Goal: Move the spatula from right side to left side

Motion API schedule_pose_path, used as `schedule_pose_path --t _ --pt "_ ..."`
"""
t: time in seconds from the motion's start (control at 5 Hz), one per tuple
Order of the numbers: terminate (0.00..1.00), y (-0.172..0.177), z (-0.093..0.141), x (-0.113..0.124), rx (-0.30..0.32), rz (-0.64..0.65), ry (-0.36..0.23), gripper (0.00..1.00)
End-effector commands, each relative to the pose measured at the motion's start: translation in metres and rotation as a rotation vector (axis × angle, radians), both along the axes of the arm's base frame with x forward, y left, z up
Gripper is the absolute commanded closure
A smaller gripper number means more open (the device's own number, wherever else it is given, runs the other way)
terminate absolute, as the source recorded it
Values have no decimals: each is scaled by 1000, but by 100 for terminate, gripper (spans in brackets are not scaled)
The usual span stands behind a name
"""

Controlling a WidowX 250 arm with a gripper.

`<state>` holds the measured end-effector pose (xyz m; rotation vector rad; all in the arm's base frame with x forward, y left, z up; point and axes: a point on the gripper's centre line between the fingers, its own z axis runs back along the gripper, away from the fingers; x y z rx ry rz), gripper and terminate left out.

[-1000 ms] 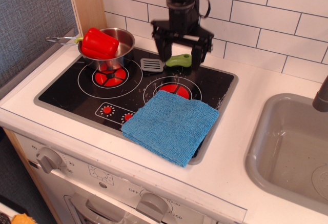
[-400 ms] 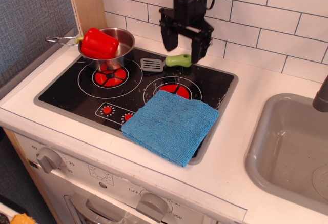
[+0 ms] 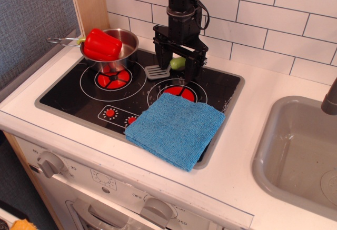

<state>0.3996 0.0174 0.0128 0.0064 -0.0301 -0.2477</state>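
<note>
My pincer (image 3: 175,70) has dropped from above the stove (image 3: 221,85) and now stands spread astride the green handle of the spatula (image 3: 164,68), which has turned slightly beside the pot (image 3: 126,46).

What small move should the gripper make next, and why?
Probably close the fingers. The gripper is open, low over the stove, straddling the spatula, whose green handle shows between its fingers. The spatula lies flat on the stove and looks ungripped.
</note>
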Motion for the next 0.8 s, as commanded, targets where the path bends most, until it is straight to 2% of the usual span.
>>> schedule_pose_path --t 0.0,0.2,0.6 --pt "0 8 1 0 10 39 0 0" --pt "0 7 -1 0 7 39 4 100" --pt "0 2 7 3 6 33 -15 100"
